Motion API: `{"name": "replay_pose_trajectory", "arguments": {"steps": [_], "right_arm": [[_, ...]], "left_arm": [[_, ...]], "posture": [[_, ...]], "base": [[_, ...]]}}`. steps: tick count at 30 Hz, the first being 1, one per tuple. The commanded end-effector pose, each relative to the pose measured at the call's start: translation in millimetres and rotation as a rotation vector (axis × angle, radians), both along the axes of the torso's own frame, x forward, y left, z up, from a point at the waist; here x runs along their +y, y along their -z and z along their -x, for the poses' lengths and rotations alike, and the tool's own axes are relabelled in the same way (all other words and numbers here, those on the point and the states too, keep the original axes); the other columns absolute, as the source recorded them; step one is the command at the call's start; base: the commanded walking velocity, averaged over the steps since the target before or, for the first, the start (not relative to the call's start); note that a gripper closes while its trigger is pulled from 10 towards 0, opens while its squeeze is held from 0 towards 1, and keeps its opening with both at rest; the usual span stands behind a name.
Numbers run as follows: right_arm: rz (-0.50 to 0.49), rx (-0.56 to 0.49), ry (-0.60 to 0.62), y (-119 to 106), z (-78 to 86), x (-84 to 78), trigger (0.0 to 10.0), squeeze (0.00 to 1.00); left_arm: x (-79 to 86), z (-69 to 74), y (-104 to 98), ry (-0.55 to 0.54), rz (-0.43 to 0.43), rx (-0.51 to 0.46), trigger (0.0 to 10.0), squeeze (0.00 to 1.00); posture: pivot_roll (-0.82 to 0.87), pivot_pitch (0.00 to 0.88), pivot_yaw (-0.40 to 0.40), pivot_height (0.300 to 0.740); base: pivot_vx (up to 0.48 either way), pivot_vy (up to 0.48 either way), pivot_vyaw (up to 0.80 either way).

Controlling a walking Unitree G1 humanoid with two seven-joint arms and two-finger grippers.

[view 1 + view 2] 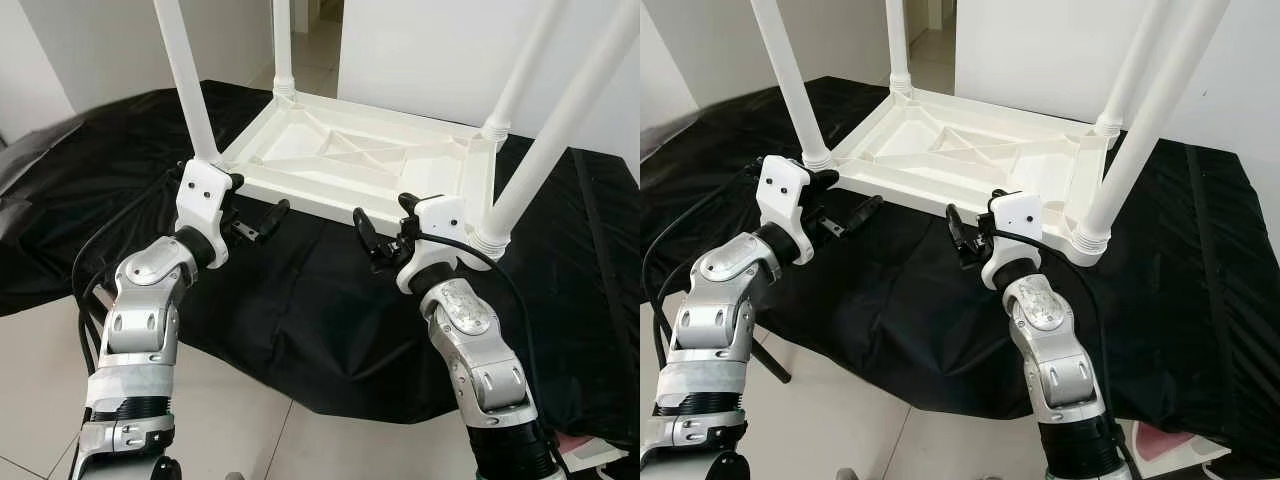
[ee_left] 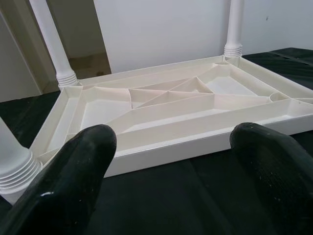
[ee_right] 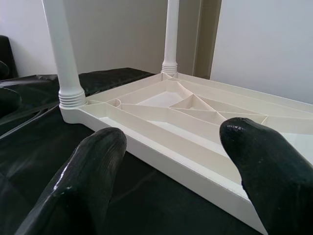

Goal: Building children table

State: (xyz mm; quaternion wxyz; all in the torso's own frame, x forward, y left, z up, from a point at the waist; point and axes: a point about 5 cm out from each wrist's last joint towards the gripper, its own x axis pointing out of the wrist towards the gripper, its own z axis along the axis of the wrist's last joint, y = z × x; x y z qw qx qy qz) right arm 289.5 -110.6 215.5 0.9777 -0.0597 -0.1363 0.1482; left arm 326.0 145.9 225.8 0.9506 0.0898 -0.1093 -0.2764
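Table [image 1: 350,160], white plastic and unmarked, lies upside down on the black cloth [image 1: 300,310] with four legs up, and my left gripper [image 1: 262,222] and right gripper [image 1: 372,240] hover beside its near edge, fingers apart, empty.

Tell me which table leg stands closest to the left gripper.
The near-left leg, rising from the upturned table's corner just above the left gripper. The other three stand at the far corners or by the right gripper.

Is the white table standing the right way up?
No, the white plastic table lies upside down on the black cloth, legs pointing up.
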Motion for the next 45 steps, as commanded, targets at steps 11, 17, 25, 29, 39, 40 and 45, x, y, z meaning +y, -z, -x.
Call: {"name": "replay_pose_trajectory", "arguments": {"steps": [11, 17, 25, 29, 39, 40, 45], "right_arm": [[-0.014, 0.02, 0.022, 2.7, -2.0, 0.3, 10.0, 0.0], [-0.017, 0.029, 0.03, 3.5, -3.1, -0.4, 10.0, 0.0], [-0.019, 0.031, 0.03, 2.0, -5.2, 1.5, 10.0, 0.0], [-0.02, 0.03, 0.029, 1.9, -5.0, 1.1, 10.0, 0.0], [-0.012, 0.028, 0.02, 1.1, -5.2, 2.9, 10.0, 0.0], [-0.012, 0.028, 0.02, 1.1, -5.2, 2.9, 10.0, 0.0], [-0.001, 0.031, 0.013, 1.4, -5.7, 3.8, 10.0, 0.0]], "left_arm": [[9.0, -8.9, -1.5, -0.34, 0.11, -0.018, 10.0, 0.0], [8.8, -9.6, -2.2, -0.339, 0.11, -0.018, 10.0, 0.0], [13.0, -9.8, -0.6, -0.365, 0.104, -0.008, 10.0, 0.0], [13.5, -9.4, -0.4, -0.374, 0.11, -0.008, 10.0, 0.0], [19.2, -9.7, 1.8, -0.415, 0.093, -0.006, 10.0, 0.0], [19.2, -9.7, 1.8, -0.415, 0.093, -0.006, 10.0, 0.0], [25.5, -9.1, 2.4, -0.435, 0.08, -0.009, 10.0, 0.0]], "posture": [[-0.13, 0.083, 0.029, 0.74], [-0.13, 0.083, 0.029, 0.74], [-0.12, 0.085, 0.029, 0.74], [-0.12, 0.086, 0.028, 0.74], [-0.12, 0.086, 0.027, 0.74], [-0.12, 0.086, 0.027, 0.74], [-0.12, 0.083, 0.028, 0.74]], "base": [[0.0, 0.0, -0.15], [0.0, 0.0, -0.8], [0.0, 0.0, -0.65], [0.0, 0.0, -0.77], [0.0, 0.0, -0.78], [0.0, 0.0, -0.79], [0.0, 0.0, -0.76]]}}
